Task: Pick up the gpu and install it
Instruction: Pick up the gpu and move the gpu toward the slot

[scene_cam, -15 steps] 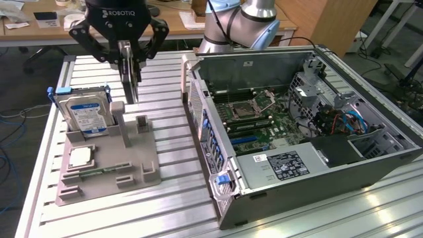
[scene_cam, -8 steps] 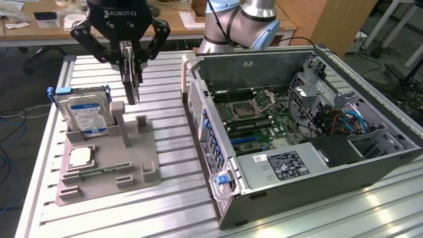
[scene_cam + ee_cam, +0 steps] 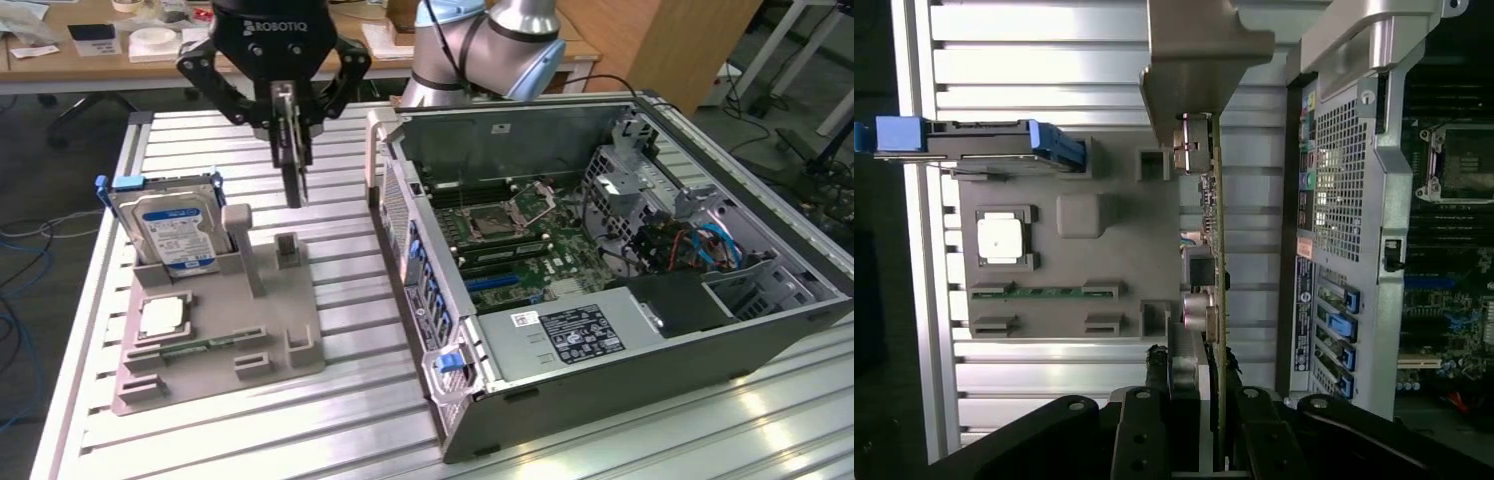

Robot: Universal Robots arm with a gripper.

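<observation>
The gpu (image 3: 291, 170) hangs edge-on and upright from my gripper (image 3: 288, 110), which is shut on its upper edge. The card is lifted clear of the grey holder (image 3: 227, 330), just above the holder's two upright posts. In the wrist view the gpu (image 3: 1206, 250) runs away from the fingers (image 3: 1139, 435) as a thin strip, with its silvery end bracket (image 3: 1199, 60) at the far end. The open computer case (image 3: 601, 250) lies to the exterior view's right of the card, its motherboard (image 3: 534, 250) exposed with blue slots (image 3: 514, 285).
On the holder stand a silver hard drive (image 3: 167, 230) with a blue label, a square processor (image 3: 160, 315) and a green memory stick (image 3: 200, 347). The case's rear wall (image 3: 1344, 200) lies close beside the card. Everything rests on a slatted aluminium table (image 3: 360, 400).
</observation>
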